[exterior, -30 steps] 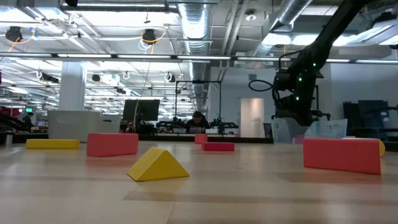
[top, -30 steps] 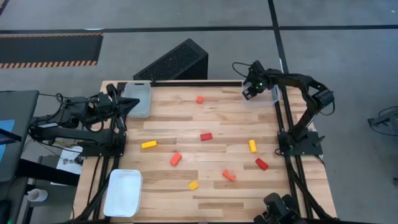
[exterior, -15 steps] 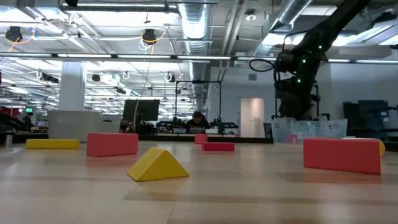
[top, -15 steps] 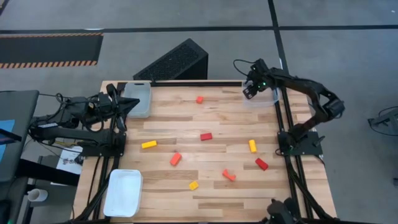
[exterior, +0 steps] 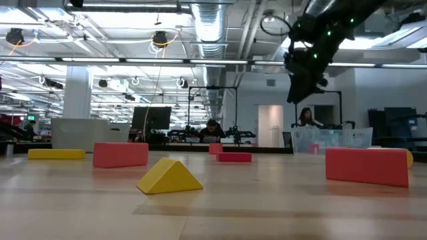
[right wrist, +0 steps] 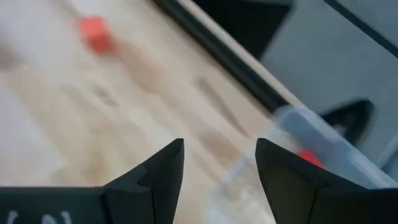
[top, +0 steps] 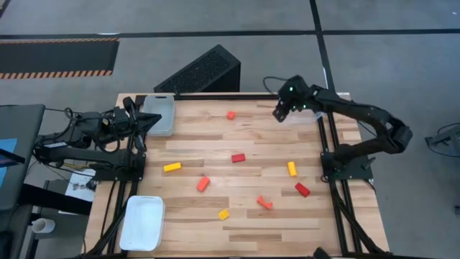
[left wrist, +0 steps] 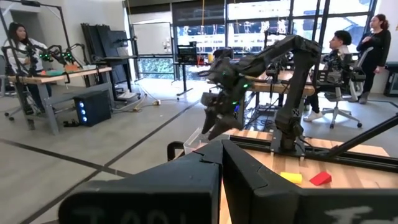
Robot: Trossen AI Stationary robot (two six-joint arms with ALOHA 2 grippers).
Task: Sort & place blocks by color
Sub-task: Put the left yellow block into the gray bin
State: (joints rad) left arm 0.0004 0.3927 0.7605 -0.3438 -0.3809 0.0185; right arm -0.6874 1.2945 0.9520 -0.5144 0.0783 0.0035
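Pale wooden planks make up the table (top: 215, 223), which fills the middle of the high view, with a busy workshop hall behind it in the low view. The right gripper (top: 280, 114) sits at the upper right of the high view; a second ago it hung over the clear tray (top: 313, 119) at the table's upper right corner, and it has since lifted and swung toward the table's centre. Its jaws are parted and empty in its wrist view, and something red (right wrist: 309, 158) shows inside that tray, so I judge a red piece has just been dropped there and the arm is heading for the next one.

The blocks left on the wood are scattered: an orange cube (top: 231, 114) near the top, closest to the gripper, a red bar (top: 238, 157) in the middle, a yellow bar (top: 172, 167) to its left, an orange bar (top: 203, 184), a yellow bar (top: 292, 168) at right, a red block (top: 302, 190) below it, an orange piece (top: 264, 203) and a small yellow wedge (top: 223, 214) lower down.

At the left edge the left gripper (top: 149, 124) rests beside another clear tray (top: 159, 105), its fingers pressed together. A white tray (top: 141, 224) sits at the lower left.
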